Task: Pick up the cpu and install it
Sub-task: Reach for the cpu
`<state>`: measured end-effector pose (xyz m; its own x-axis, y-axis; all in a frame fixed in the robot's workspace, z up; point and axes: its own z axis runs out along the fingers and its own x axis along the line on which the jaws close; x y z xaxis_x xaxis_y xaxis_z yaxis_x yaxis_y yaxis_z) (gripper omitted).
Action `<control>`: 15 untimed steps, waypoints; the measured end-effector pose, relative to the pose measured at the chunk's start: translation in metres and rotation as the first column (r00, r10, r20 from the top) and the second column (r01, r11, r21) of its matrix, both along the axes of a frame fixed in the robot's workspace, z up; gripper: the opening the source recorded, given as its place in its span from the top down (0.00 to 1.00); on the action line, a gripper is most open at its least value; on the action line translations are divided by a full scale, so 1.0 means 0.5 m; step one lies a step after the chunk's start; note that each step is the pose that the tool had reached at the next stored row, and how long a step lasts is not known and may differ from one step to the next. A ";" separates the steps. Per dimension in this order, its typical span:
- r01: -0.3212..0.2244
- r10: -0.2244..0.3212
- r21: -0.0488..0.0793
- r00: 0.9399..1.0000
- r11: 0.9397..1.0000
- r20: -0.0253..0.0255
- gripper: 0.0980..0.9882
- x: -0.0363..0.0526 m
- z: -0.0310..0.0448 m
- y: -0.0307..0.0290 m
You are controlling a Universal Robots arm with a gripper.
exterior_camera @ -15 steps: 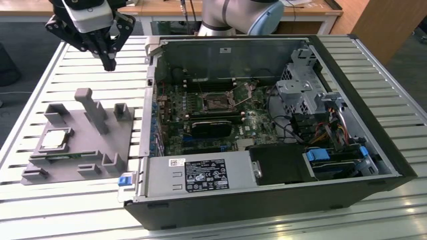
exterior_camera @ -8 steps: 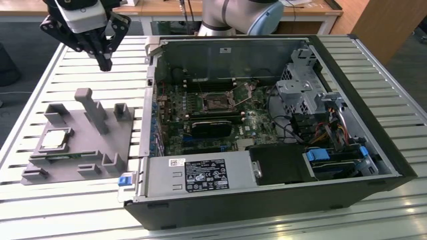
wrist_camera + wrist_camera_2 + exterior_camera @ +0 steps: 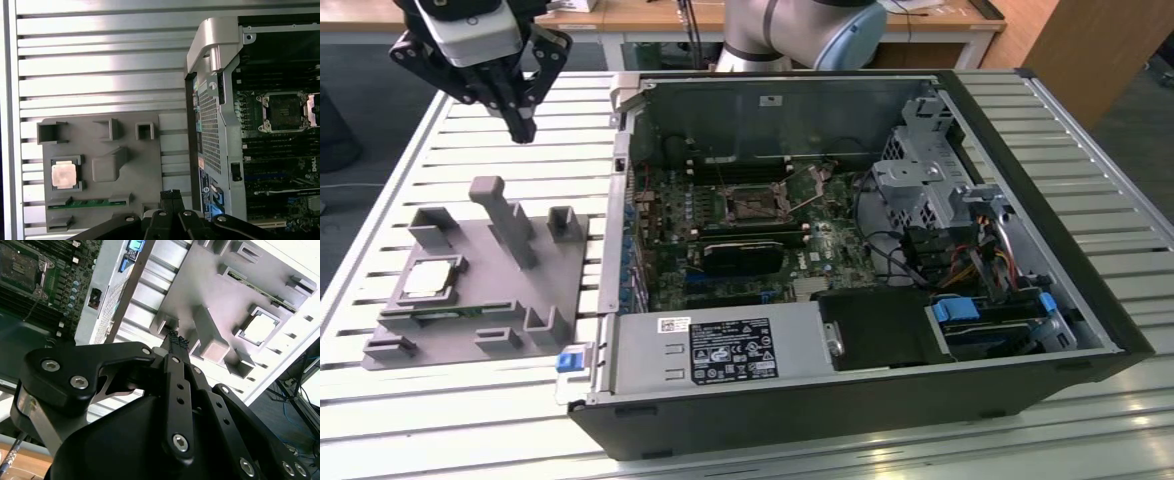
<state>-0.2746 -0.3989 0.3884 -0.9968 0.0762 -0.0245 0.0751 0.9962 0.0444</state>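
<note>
None of the task looks done. The cpu (image 3: pixel 431 280) lies flat, shiny top up, in its square pocket on the tray (image 3: pixel 574 285), on the tray's side away from the case (image 3: pixel 881 400). Nothing touches it. A green strip (image 3: pixel 90 202) sits in a tray slot just beside the cpu.

The gripper (image 3: pixel 523 128) hangs in the air above and behind the tray in the exterior view, clear of the pegs and well apart from the cpu. In both wrist views its fingertips (image 3: pixel 167 196) press together with nothing between them, so it is closed and empty.

Past the tray, inside the open case, the socket (image 3: pixel 757 207) looks bare, with no chip in it as far as I can tell.

Judged from this, everything is left: the pick off the tray, the carry to the case and the seating in the socket.
</note>
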 end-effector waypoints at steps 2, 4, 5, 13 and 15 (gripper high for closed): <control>0.000 0.000 0.000 1.000 1.000 0.000 0.99 -0.003 0.000 0.000; 0.000 0.000 0.000 1.000 1.000 0.000 0.99 -0.006 0.000 0.000; 0.000 0.000 0.000 1.000 1.000 0.000 0.99 -0.008 0.000 0.000; 0.000 0.000 0.000 1.000 1.000 0.000 0.99 -0.018 -0.001 0.000; 0.000 0.000 0.000 1.000 1.000 0.000 0.99 -0.021 -0.001 0.000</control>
<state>-0.2849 -0.3990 0.3879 -0.9968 0.0762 -0.0245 0.0751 0.9962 0.0444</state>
